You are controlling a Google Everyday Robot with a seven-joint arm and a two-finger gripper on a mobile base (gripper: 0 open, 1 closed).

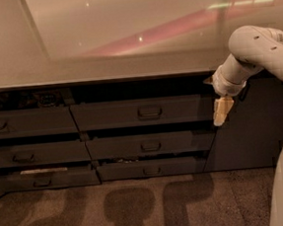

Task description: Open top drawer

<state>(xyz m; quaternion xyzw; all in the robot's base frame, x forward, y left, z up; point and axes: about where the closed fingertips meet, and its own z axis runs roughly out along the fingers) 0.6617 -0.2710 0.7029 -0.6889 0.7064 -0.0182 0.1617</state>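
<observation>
Where top drawer ends, claw hangs

I'm seeing dim, warm light — pink glare is streaking across the far countertop, dark shadows are falling on the near carpet, and the gripper is catching light right of the top drawer.

The top drawer is plain dark grey, as are the other drawers. The pale yellow gripper hangs at its right end on a cream-white arm. The countertop is glossy beige with a pink streak, the carpet speckled brown
</observation>
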